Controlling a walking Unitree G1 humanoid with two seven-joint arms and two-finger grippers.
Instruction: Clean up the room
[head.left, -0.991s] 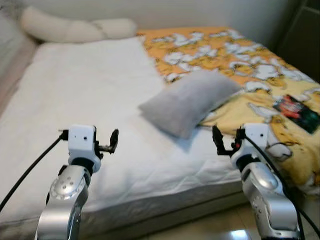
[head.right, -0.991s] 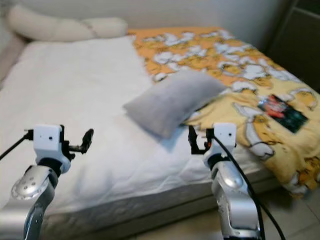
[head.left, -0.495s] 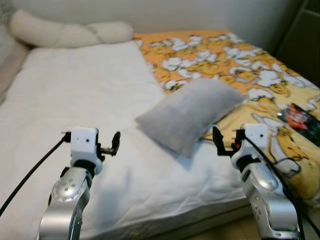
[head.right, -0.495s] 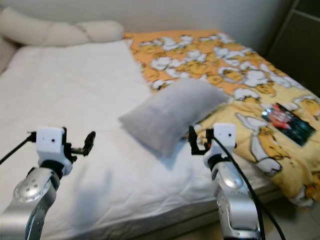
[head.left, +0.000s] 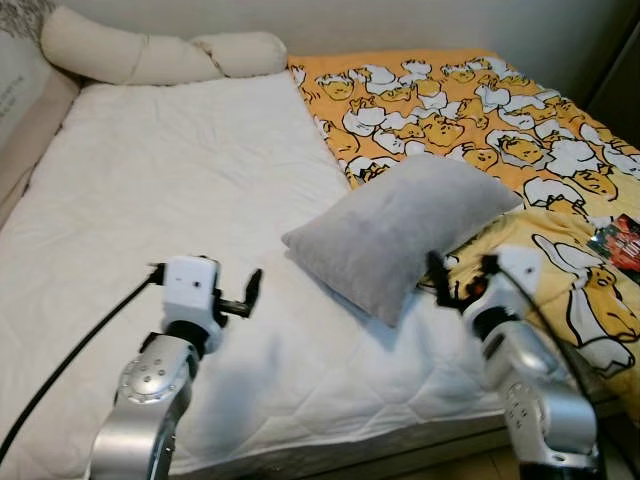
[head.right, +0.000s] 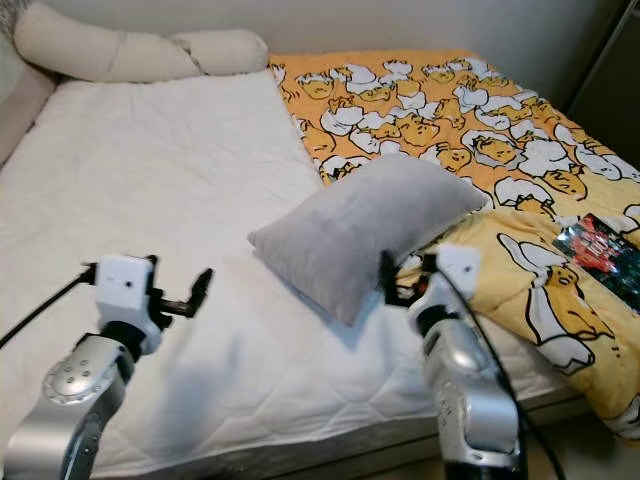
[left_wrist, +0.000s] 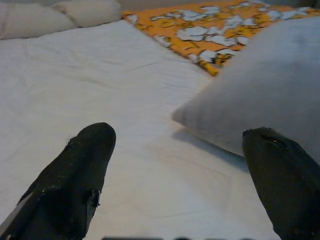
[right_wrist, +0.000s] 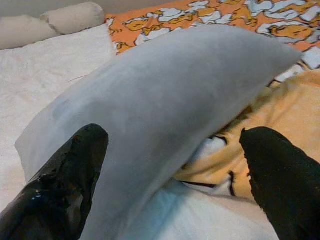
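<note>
Grey, soft-looking pillow (head.left: 400, 229) lying askew mid-bed, straight ahead of the right gripper (right_wrist: 170, 175) and near it, not yet touched; half on the white quilt (head.left: 170, 180), half on the orange and yellow duck-print blanket (head.left: 470, 95). Right gripper's fingers spread wide, pillow's long side filling the gap beyond them. Left gripper (left_wrist: 175, 180) likewise spread, poised over bare quilt, pillow's near corner ahead and off toward the right gripper. Further out, beyond both grippers, a long cream bolster (head.left: 150, 55) along the head of the bed; out past the right gripper, a dark flat packet or booklet (head.right: 605, 245) on the blanket. Judging by this, tidying barely begun: nothing held, pillow still out of place, blanket rumpled, packet left to clear
</note>
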